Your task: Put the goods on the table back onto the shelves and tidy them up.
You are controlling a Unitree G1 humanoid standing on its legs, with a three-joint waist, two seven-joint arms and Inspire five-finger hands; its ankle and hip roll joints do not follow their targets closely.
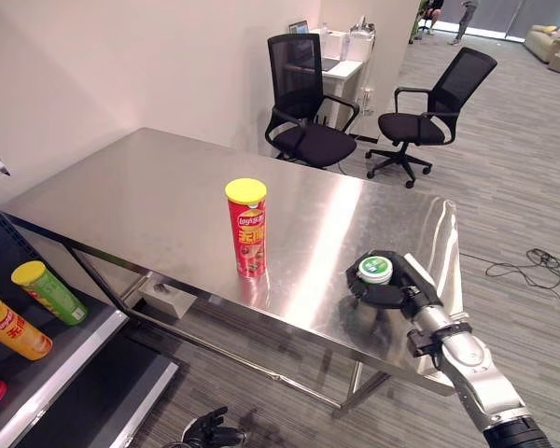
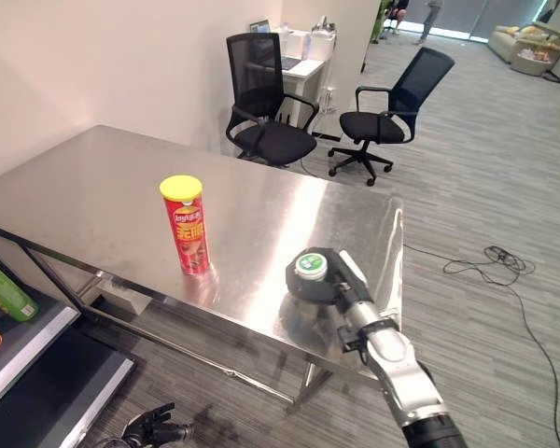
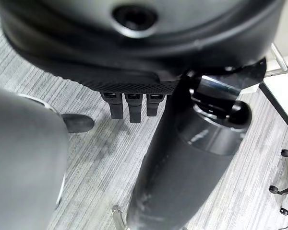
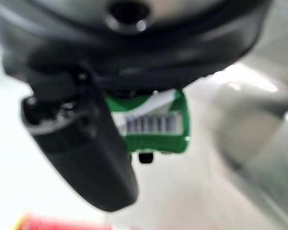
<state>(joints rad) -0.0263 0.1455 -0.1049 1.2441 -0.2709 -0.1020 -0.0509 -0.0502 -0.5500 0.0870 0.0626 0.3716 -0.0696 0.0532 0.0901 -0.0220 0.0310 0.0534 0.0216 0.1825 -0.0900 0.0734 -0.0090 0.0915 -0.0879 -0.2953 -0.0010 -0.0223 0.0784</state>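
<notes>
Table (image 1: 149, 187): steel, red can (image 1: 247, 229) upright.
Right hand (image 1: 392, 285): curled round green tub (image 1: 376, 269).
Left hand (image 1: 210, 431): low, fingers unclear.
Tip: squeeze evenly, lift straight.

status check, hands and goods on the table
Right hand shut on green can at table's near edge. Left hand low by floor, idle. Red can upright on table. Nothing in the way.
</notes>
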